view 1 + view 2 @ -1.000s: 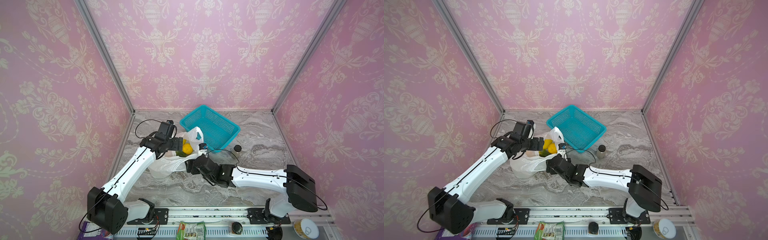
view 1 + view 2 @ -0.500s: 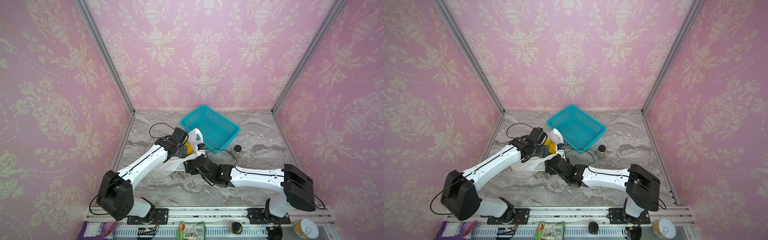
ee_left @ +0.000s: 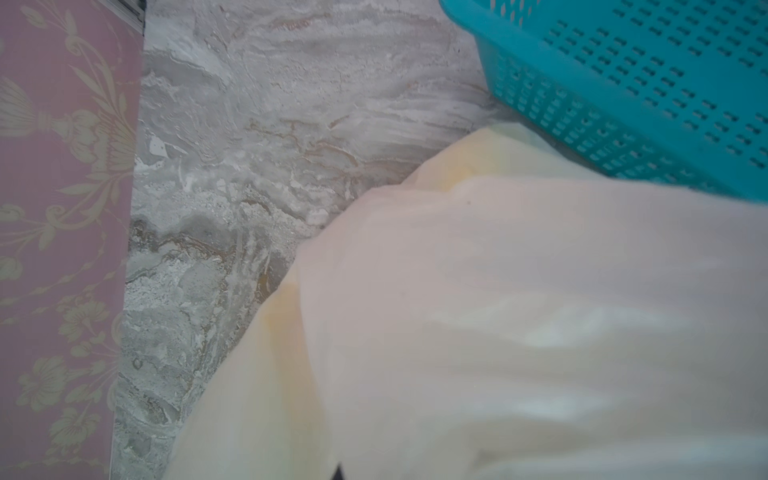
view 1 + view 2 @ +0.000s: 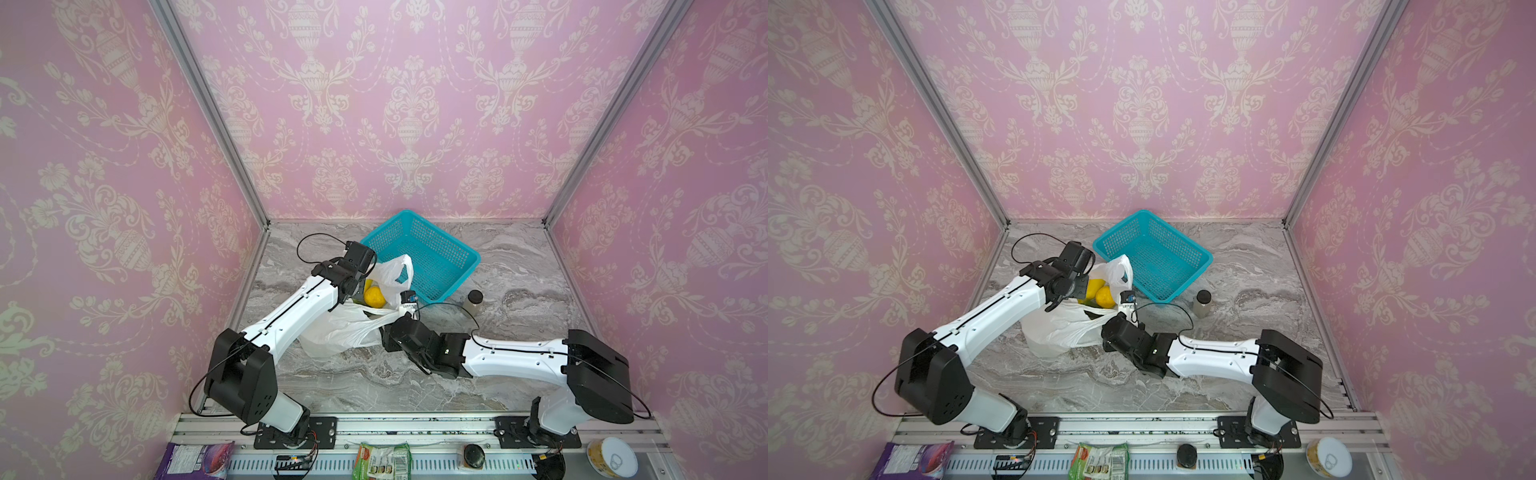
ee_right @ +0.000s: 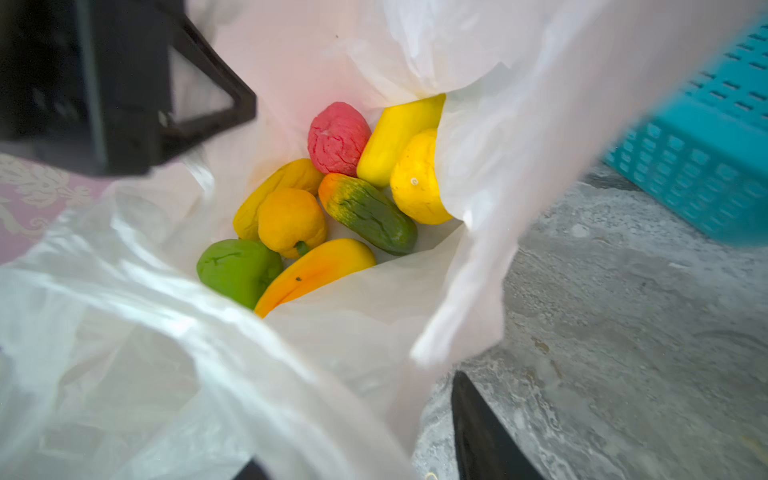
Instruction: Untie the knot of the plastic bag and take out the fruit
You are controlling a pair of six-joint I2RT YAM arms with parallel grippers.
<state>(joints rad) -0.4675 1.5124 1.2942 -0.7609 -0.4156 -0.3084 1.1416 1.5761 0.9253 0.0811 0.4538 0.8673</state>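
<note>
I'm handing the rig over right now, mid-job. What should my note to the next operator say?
Left gripper: shut on the bag's rim, at its mouth.
Right gripper: jaws apart with the near handle between them; grip unclear.
Bag: on the table next to the basket, untied, mouth open.
Fruit: all that shows lies inside the bag; none seen in the basket.
Done: untying. Left: lifting every fruit out.
</note>
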